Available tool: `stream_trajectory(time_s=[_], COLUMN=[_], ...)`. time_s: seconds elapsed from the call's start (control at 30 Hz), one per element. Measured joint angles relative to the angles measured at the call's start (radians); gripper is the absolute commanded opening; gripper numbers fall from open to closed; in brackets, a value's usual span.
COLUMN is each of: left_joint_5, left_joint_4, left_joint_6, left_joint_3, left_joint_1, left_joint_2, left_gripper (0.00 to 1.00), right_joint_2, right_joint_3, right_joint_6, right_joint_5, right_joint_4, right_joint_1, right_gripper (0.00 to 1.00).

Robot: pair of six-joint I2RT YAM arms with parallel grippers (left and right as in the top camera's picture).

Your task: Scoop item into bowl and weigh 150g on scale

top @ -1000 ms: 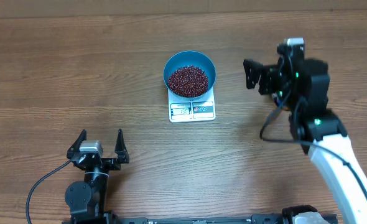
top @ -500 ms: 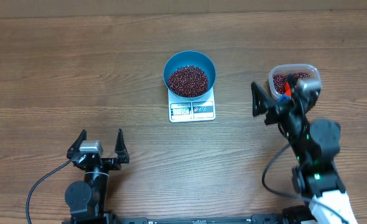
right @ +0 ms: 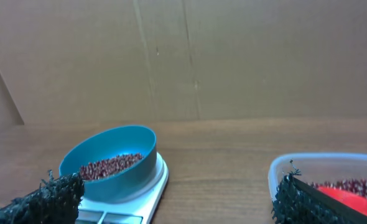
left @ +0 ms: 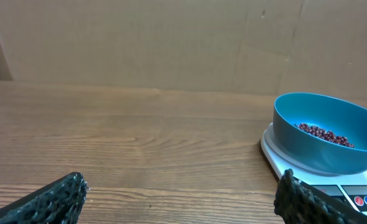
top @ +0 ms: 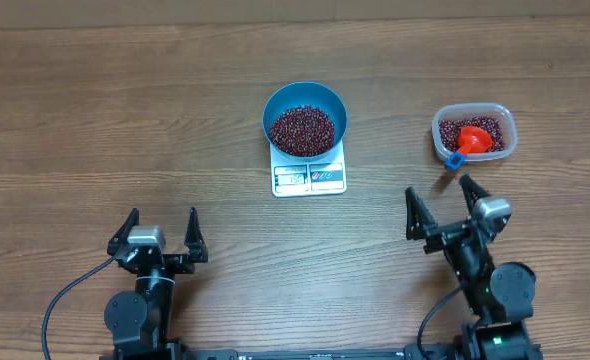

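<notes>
The beans (top: 301,130) are small, dark maroon oval grains. They lie as a loose, fairly level heap that covers the bottom of the bowl (top: 341,112) and leaves a ring of blue wall bare above them. The bowl is round, deep and bright blue. It stands on the scale (top: 309,178), just above the middle of the overhead frame.

The scale is a flat white rectangle. The bowl covers its upper part, and the strip with the display window and buttons shows below the bowl. The reading is too small to make out.

At the right of the overhead frame, well apart from the scale, a clear rounded-rectangle tub (top: 508,118) holds more of the same beans. An orange-red scoop (top: 474,139) lies on them, with a small blue part at the tub's lower left edge.

The left tool (top: 162,218) hovers well above the bench (top: 125,110) at the lower left. Its two fingers are spread wide and there is nothing between them. The right tool (top: 436,190) is at the lower right, below the tub. It is likewise spread wide and holds nothing.

The left wrist view shows the bowl and scale at its right edge. The right wrist view has the bowl and scale at lower left and the tub at lower right.
</notes>
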Motion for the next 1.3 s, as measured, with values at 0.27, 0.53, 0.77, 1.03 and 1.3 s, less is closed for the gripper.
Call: stream_trajectory(time_s=[0.27,0.53,0.77,1.03,1.3], left_joint_5=[0.000,0.000,0.000,0.000,0.000], left_joint_4=[0.000,0.000,0.000,0.000,0.000], left_joint_6=[0.000,0.000,0.000,0.002,0.002], left_joint_3=[0.000,0.000,0.000,0.000,0.000], left_joint_1=[0.000,0.000,0.000,0.000,0.000], left_joint_2=[0.000,0.000,0.000,0.000,0.000], left_gripper=[1.00,1.00,1.00,1.00,1.00], right_joint_2=[-0.117,-0.124,-0.157,-0.330,-0.391], right_joint_3=[-0.034,-0.034,-0.034,-0.034,-0.034], right_joint_6=[0.000,0.000,0.000,0.000,0.000], right_joint_5=[0.006,0.008,0.011,0.036,0.063], right_joint_4=[-0.099,-0.175,-0.278,-0.410,-0.410], right_joint_1=[0.000,0.000,0.000,0.000,-0.002], right_gripper=[1.00,1.00,1.00,1.00,1.00])
